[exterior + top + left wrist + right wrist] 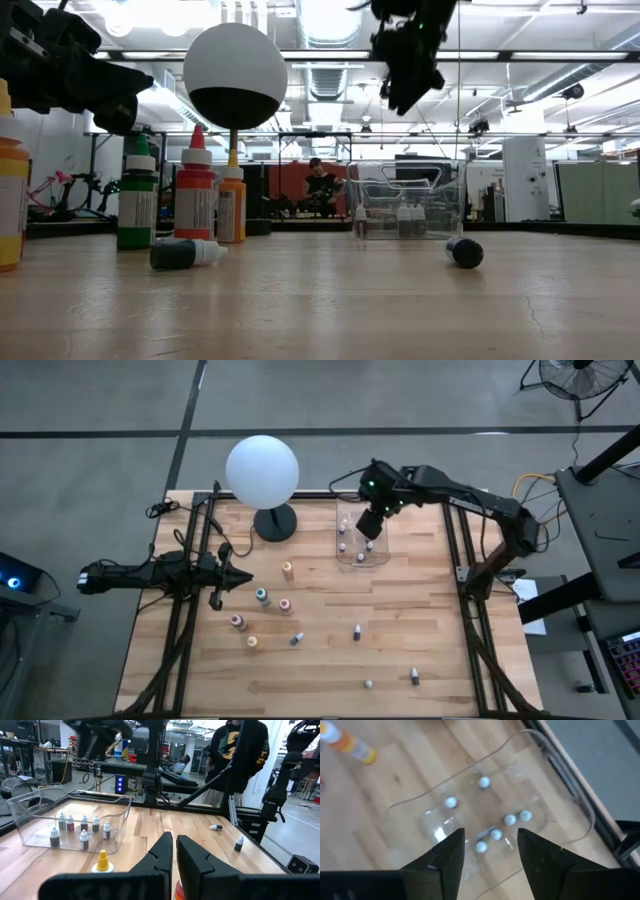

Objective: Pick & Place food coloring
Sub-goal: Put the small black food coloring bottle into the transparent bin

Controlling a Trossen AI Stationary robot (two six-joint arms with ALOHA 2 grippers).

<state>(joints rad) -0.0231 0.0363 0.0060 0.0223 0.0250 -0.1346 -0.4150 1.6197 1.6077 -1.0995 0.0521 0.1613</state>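
— Clear plastic, that bin (362,543) at the back of the wooden table (330,660). What's inside?

— Seven small dark-and-white dropper bottles (495,834), standing upright on its floor. The right gripper (369,523) hangs directly above it, fingers (449,851) parted with nothing between them.

— And the rest of the food coloring?

— Scattered on the open tabletop. The larger bottles sit left of centre: an orange one (287,570), a teal one (262,597), pink ones (285,604) and a yellow one (252,642). More small dark ones (357,632) lie nearer the front, two of them close to the front edge.

— Left arm?

— Low over the table's left edge, the left gripper (240,577) pointing toward the middle, its fingers (159,855) pressed together on nothing.

— Anything else?

— A white globe lamp (262,470) at the back, left of the bin, and a person in a dark hoodie (239,755) standing beyond the table
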